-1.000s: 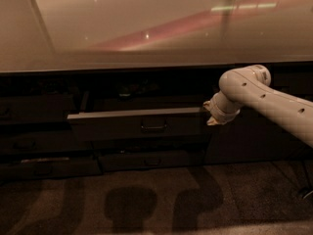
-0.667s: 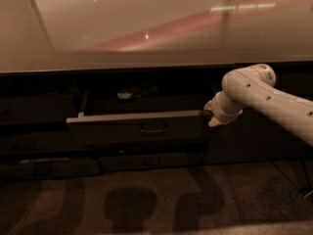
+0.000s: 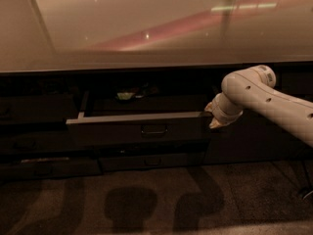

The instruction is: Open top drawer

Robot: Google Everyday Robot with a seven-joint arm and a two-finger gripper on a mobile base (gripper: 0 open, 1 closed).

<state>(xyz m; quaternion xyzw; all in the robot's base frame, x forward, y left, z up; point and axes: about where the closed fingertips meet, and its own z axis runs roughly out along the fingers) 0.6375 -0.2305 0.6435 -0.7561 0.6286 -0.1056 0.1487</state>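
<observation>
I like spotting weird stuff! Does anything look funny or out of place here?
Nothing looks spilled or broken. The top drawer sticks out because it is open. One odd bit: the claw sits at the drawer's right end, not at the handle.

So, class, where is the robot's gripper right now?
In the camera view the gripper sits right of centre, at the right end of the top drawer, below the countertop.

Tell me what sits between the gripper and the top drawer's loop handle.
The gripper sits at the right end of the top drawer; in the camera view, only bare drawer front lies between it and the handle.
</observation>
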